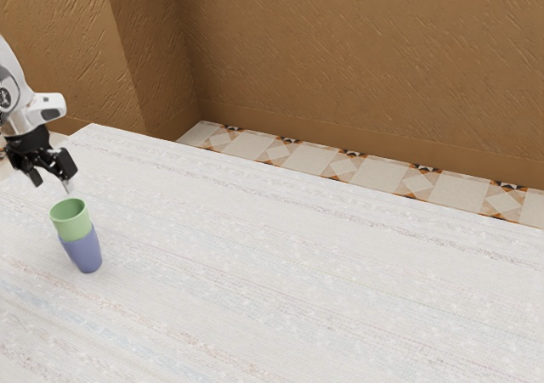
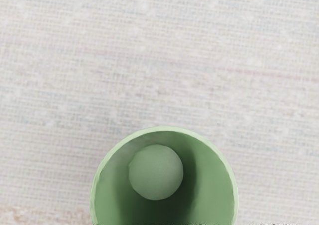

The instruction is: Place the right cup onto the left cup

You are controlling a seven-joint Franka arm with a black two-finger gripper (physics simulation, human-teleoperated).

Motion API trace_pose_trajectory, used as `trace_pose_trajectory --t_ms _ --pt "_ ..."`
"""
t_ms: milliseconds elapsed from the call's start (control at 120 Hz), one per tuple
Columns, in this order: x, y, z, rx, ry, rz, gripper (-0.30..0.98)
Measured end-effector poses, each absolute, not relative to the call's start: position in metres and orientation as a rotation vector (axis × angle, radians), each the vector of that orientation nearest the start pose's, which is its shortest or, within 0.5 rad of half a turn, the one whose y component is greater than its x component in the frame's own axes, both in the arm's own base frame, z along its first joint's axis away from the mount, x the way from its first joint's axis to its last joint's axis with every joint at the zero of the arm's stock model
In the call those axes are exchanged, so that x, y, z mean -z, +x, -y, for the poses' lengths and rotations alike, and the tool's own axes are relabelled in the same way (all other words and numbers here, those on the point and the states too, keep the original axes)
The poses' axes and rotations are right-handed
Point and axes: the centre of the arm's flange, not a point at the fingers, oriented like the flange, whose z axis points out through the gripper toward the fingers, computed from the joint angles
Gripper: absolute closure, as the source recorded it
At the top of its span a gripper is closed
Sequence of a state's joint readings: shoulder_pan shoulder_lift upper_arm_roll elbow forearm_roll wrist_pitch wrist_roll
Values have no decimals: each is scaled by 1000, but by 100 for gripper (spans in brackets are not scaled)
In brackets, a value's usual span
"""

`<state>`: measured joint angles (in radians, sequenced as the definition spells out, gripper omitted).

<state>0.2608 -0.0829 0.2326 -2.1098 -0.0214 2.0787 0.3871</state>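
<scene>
Up at the exterior view's left, the black gripper (image 1: 52,183) stands open above the cups, its fingers apart and free of the green rim. The green cup (image 1: 74,222) is upright on the blue cup (image 1: 83,253), its lower part apparently inside it. The blue cup rests on the table, slightly tilted in appearance. In the wrist view, the green cup (image 2: 217,185) lies under my hand, its round inner bottom showing. The blue cup is hidden there beneath the green one.
A pale, streaked tabletop (image 1: 297,281) spreads toward the exterior view's right. Its far edge runs before a patterned tile floor (image 1: 306,160) and a brown textured wall (image 1: 365,52).
</scene>
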Motion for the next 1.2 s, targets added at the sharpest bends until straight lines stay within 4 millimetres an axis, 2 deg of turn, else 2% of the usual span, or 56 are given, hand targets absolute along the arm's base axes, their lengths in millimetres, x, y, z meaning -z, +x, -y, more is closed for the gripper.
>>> trace_pose_trajectory --t_ms 192,367,525,600,700,867,967,1200 --pt "-466 502 -176 84 -3154 -67 1" --pt "-471 540 -133 96 -3149 -202 0" --pt "-492 576 -99 120 -3155 -302 0" --pt "-512 595 -97 138 -3156 -310 0" --pt "-546 606 -102 182 -3154 -298 0" --pt "-591 608 -100 213 -3150 -299 0" --pt "-597 605 -98 185 -3157 -302 0" --pt "-594 602 -94 127 -3171 -304 0"
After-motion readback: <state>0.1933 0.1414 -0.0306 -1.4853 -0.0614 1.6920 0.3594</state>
